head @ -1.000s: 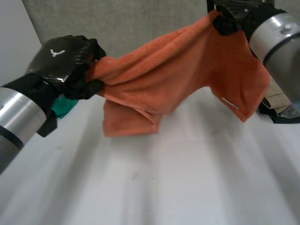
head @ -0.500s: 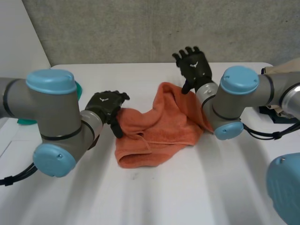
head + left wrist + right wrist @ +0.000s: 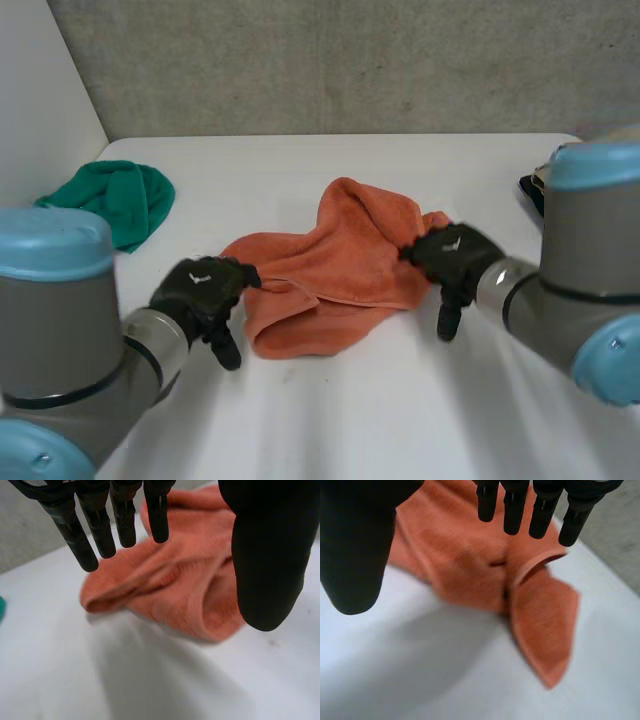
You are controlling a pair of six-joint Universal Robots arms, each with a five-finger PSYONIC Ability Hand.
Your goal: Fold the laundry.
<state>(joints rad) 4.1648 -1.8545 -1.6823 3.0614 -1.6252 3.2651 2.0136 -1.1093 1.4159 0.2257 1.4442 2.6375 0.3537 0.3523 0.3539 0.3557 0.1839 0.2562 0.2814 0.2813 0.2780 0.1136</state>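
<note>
An orange towel lies crumpled in a loose heap on the white table. My left hand hovers open at the towel's left edge, fingers straight and nothing between them. In the left wrist view the orange towel sits beyond the fingers and thumb, apart from them. My right hand is open at the towel's right edge. The right wrist view has the orange towel lying past the straight fingers, with one corner flap spread on the table.
A green cloth lies bunched at the table's far left. A dark and beige object sits at the right edge. A grey wall runs behind the table.
Both hands let go of the orange towel, which dropped from the air into a heap on the table. The hands then drew back toward the near side, flanking it.
</note>
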